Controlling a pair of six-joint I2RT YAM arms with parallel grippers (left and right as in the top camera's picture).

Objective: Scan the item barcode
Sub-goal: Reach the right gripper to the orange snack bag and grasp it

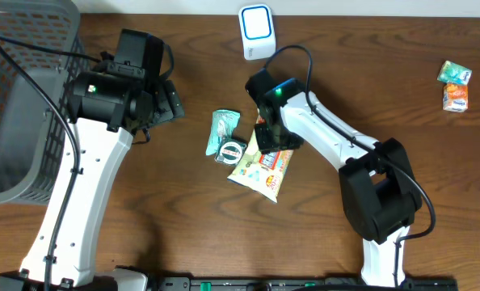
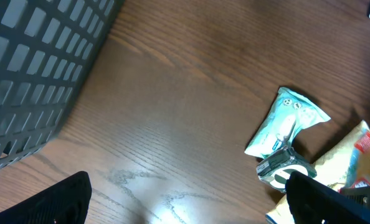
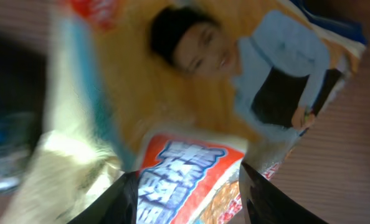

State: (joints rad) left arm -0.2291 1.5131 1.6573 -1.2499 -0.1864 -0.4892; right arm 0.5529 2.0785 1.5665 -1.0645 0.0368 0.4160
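A yellow and orange snack bag (image 1: pixel 263 171) lies on the table's middle; in the right wrist view the snack bag (image 3: pixel 191 124) fills the frame, blurred. My right gripper (image 1: pixel 271 142) is down on its upper end, and the right gripper (image 3: pixel 188 199) has a dark finger pressed against each side of the bag's orange part. A white and blue scanner (image 1: pixel 257 31) stands at the far edge. My left gripper (image 1: pixel 172 102) hovers left of the items; the left gripper (image 2: pixel 188 208) is wide open over bare wood.
A teal packet (image 1: pixel 222 128) and a small green and white roll (image 1: pixel 232 151) lie just left of the bag. A grey mesh basket (image 1: pixel 22 97) fills the far left. Two small packets (image 1: pixel 454 85) sit at the far right.
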